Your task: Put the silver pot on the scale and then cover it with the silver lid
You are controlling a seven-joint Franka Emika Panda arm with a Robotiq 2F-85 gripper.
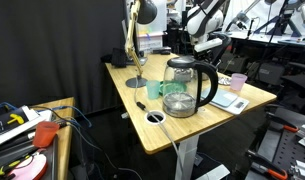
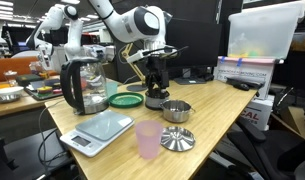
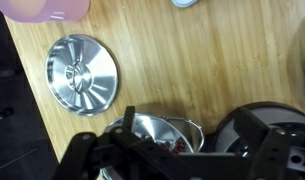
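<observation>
Pink cup (image 2: 148,138) nearest, by the front edge of the bench (image 2: 220,108). Silver lid (image 2: 177,139) just beside it, lying flat, knob up. Scale (image 2: 97,130) on the cup's other side, nothing on it, long axis slanting across the near corner.

Silver pot (image 2: 176,110) further back, on bare wood, near the lid and well apart from the scale. It stands upright, mouth to the ceiling. Being round, it has no long axis to speak of.

Claw (image 2: 156,92) hangs low just beside the pot, over a black disc (image 2: 155,101). The wrist view puts the pot right under the dark fingers, rim partly hidden. The claw is wide apart.

Glass kettle (image 2: 82,85) and a green dish (image 2: 125,99) stand behind.

My reading: first step in hand, the reach for the pot, with nothing gripped for certain. Next move calls for a pinch on the rim, a level lift, then a carry forward past cup and lid to the scale.
</observation>
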